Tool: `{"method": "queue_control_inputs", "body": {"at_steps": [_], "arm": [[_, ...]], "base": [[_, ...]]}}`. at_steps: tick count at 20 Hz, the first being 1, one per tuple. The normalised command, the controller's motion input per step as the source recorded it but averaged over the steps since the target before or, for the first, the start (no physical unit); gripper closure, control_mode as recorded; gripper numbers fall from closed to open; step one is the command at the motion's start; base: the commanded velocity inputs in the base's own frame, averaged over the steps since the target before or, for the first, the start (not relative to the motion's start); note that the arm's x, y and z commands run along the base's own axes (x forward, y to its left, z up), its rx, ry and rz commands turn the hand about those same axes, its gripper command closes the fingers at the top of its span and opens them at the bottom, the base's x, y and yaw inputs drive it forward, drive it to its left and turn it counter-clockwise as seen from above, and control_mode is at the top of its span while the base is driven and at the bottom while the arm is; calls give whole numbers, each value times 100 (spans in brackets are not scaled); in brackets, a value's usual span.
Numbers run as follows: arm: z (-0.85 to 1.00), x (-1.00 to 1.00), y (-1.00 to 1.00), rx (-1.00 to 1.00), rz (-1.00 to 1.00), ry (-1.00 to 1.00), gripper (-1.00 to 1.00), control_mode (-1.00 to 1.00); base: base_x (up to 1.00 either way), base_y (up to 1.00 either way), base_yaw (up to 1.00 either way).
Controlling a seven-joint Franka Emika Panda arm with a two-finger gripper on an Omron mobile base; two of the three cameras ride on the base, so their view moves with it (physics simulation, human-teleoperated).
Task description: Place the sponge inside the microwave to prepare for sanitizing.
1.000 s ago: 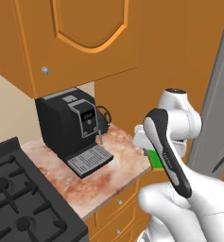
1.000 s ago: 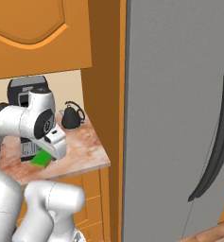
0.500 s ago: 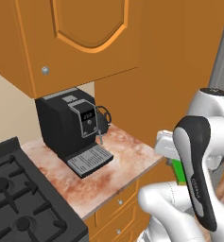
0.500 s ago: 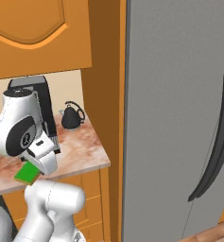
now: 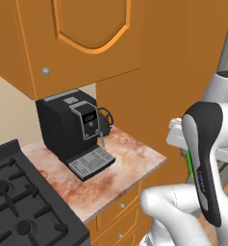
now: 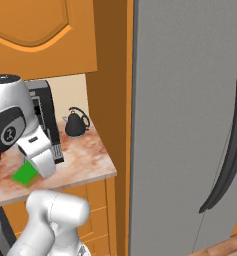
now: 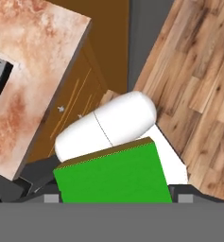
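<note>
Gripper (image 7: 114, 198): closed on the sponge, fingers set fairly wide to span it; seen at the bottom of the hand view
Sponge (image 7: 113, 175): bright green block, held between the fingertips, carried in the air past the counter's right edge, over cabinet fronts and wood floor
Sponge, long axis: lies crosswise, spanning finger to finger in the hand view; a green patch (image 6: 25, 174) beside the wrist in the right base view
Counter (image 5: 130, 158): marbled top, left of the hand, its front right corner nearest
Coffee machine (image 5: 72, 129): black, back of the counter, well apart from the sponge
Kettle (image 6: 76, 123): small, dark, rear right corner of the counter
Microwave: location cannot be told from here; likely a swing or drive is needed first
</note>
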Motion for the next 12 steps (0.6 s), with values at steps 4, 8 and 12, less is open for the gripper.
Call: {"method": "queue_control_inputs", "body": {"at_steps": [4, 8, 12], "arm": [[3, 0, -3, -2, -6, 0, 100, -100], [0, 0, -13, 0, 0, 3, 100, -100], [0, 0, -33, 0, 0, 0, 100, -100]], "base": [[0, 0, 0], [0, 0, 0], [0, 0, 0]]}}
